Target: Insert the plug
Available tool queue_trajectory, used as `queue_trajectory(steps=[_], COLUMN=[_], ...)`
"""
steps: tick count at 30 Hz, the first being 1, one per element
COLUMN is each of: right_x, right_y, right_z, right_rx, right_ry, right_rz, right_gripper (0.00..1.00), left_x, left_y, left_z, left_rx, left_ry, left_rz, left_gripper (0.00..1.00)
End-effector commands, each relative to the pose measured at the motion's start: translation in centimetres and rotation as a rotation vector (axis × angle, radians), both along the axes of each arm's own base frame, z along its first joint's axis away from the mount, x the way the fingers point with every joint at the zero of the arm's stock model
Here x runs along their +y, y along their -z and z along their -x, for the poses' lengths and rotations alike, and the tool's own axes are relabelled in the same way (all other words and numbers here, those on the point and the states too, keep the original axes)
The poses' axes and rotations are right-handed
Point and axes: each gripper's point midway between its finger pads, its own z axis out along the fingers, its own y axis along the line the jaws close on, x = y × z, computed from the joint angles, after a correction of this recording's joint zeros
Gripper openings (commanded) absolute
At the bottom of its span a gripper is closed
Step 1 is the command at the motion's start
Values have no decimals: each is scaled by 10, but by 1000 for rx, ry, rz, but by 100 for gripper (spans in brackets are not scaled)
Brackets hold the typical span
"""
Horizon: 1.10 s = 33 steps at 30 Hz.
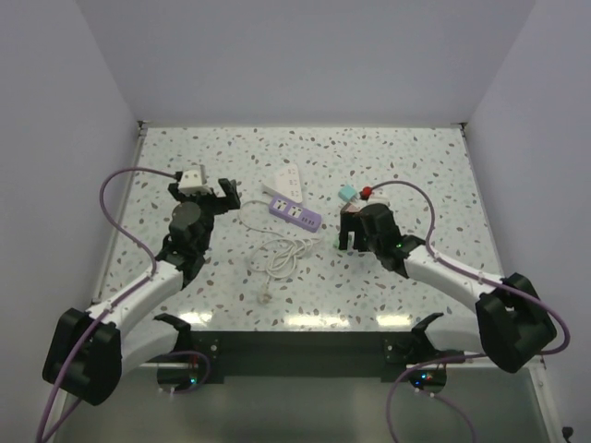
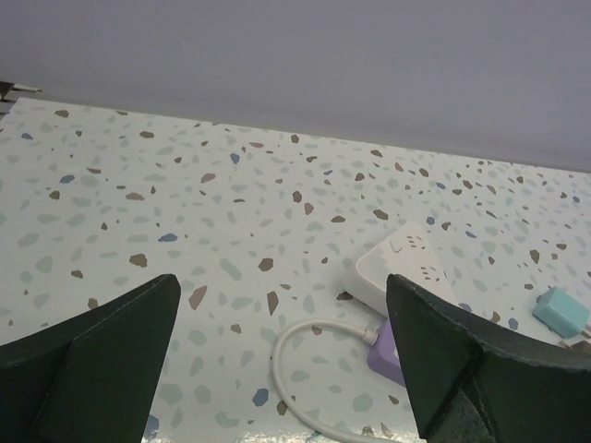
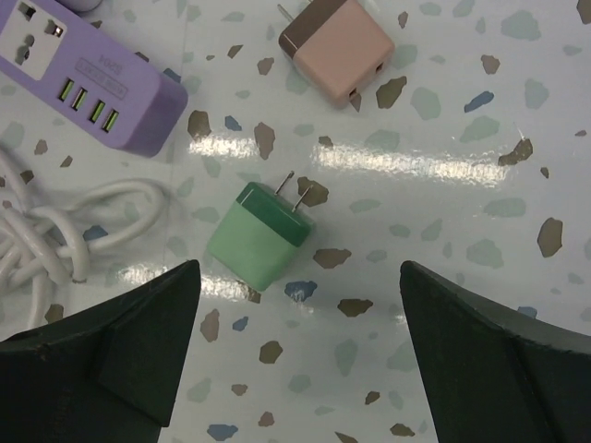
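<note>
Your right jaws are spread wide and pinch nothing. They sit over the green plug [image 3: 259, 235], which lies flat on the speckled tabletop [image 3: 480, 305]. In the right wrist view the plug is between the two jaws, nearer the left-hand one, touching neither as far as you can see, with its two prongs pointing up and right. A pink plug [image 3: 337, 48] lies further up, apart from the green one, prongs to the upper left. The purple power strip [image 3: 83, 83] is at upper left, its row of USB ports facing the green plug, and a white cable [image 3: 55, 231] is bunched just below it. Your left jaws are also spread wide and hold nothing, over bare tabletop on the left side. The left wrist view shows the end of a white power strip [image 2: 402, 268] just beside the purple one, and a teal adapter [image 2: 560, 312] at the right edge. From the top view both strips lie mid-tabletop between your arms.
</note>
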Motion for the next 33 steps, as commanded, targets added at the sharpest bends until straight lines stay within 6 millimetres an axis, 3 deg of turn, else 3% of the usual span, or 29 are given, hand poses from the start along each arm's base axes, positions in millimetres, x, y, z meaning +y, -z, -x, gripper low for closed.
queue_trajectory(steps=[1,12,19,33], right_x=[1,17,35,53], right_y=[4,41,42,51], right_z=[0,-7,-18,-19], right_rx=[8,66,43,60], right_ry=[56,80,68,60], right_rz=[-16,24,-18,-16], right_gripper=[92,91,91,91], left_x=[-4,0,-2,-3], left_y=[-22,-17,-15,-12], left_z=[-2,-6,-5,-7], left_rx=[-66,-19,-18,-6], left_ry=[8,-20,-7,-7], left_rz=[53,20,21,18], left_gripper=[100,100,100,100])
